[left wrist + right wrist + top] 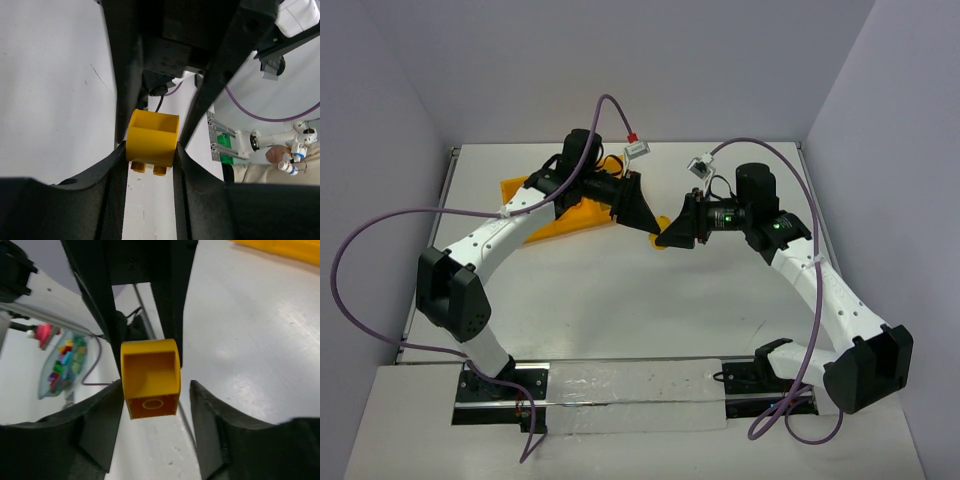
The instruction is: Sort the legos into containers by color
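Observation:
One orange-yellow lego (151,142) hangs above the table, pinched between the two fingers of my left gripper (149,151), which is shut on it. My right gripper (156,390) faces it tip to tip and stands open around the same lego (150,375): its left finger lies against the brick and a gap shows on the right. From above, the left gripper (653,229) and right gripper (666,238) meet mid-table, and the brick is partly hidden between them. The orange-yellow tray (556,217) lies behind the left arm, which covers its compartments. No other legos show on the table.
The tray's edge (285,247) shows at the top right of the right wrist view. A clear bag of mixed coloured bricks (62,365) lies off the table in the background. A person's hand (280,155) is visible beyond the table edge.

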Available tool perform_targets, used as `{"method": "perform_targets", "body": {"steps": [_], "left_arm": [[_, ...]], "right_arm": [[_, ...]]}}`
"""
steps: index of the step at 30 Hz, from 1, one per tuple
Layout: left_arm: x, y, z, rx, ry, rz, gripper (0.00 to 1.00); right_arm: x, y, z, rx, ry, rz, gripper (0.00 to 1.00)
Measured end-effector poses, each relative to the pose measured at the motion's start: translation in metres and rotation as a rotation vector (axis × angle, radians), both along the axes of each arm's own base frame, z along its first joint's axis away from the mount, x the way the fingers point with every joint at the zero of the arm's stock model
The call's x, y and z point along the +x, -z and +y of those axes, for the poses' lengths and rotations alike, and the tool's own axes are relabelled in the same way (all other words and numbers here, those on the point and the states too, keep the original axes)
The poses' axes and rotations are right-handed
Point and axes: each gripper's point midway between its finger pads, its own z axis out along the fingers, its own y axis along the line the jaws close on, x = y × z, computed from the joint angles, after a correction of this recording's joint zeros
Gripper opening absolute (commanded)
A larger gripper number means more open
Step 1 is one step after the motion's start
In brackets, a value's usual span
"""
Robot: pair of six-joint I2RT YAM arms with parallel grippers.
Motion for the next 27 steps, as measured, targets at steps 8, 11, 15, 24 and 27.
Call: {"method": "perform_targets", "body": {"steps": [8,11,15,24,27], "left_arm": [[0.054,0.005,0.037,0.032,-0.219,0.011,0.0],[0.079,0.009,0.056,0.067,-0.341,0.004,0.0],[0.121,0.026,0.087,0.215,-0.606,0.002,0.0],[0.202,0.071,0.174,0.61,-1.219,-0.087,0.0],[0.216,0.093,0.191,0.703,-1.312,-0.084,0.0]], "right_arm": [[0.016,0.019,-0.015,-0.114,0.133,-0.001,0.72],[0.021,0.02,-0.026,-0.163,0.192,-0.022,0.73],[0.033,0.02,-0.045,-0.241,0.32,-0.056,0.74],[0.071,0.036,-0.111,-0.4,0.779,-0.021,0.83],[0.075,0.029,-0.126,-0.403,0.876,-0.033,0.83]]}}
